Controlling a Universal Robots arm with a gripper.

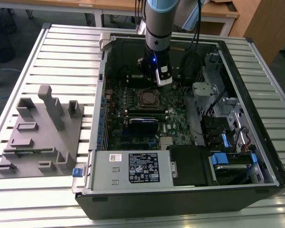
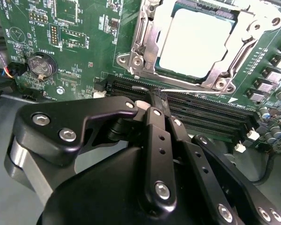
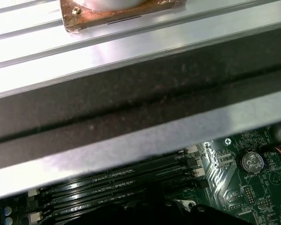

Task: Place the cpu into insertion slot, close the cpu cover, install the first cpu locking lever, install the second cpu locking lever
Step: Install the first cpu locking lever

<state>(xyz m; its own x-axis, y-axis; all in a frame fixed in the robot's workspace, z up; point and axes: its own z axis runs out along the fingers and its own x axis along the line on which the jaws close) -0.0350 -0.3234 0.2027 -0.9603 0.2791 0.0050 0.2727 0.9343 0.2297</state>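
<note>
An open computer case (image 1: 190, 190) lies on a slatted metal worktop (image 1: 61, 52). The arm reaches down into it from the far side. The gripper (image 1: 161, 81) hangs low over the green motherboard (image 1: 133, 133), just beyond the square socket (image 1: 147, 98) as the exterior view shows it. In the second wrist view the cpu (image 2: 196, 40) sits in that socket with its pale silver top facing up. The cpu cover (image 2: 147, 40) lies flat around it, so the chip shows through the frame's square window. The gripper (image 2: 152, 99) has its black fingers drawn narrowly together. Its tips are just beside the socket's near edge, over the dark memory slots (image 2: 201, 112). A thin silvery rod (image 2: 196, 92) runs along that edge from right beside the tips. I cannot tell whether the fingers pinch it or only touch it. A round coin battery (image 2: 40, 65) sits on the board well to one side of the socket. In the first wrist view the same battery (image 3: 252, 161) and the memory slots (image 3: 117, 180) lie below the dark case wall (image 3: 131, 112). Toward the exterior view's left a grey plastic fixture (image 1: 38, 128) stands on the worktop, apart from the case. A silver power-supply box (image 1: 133, 168) with a white label fills the case's near corner.
</note>
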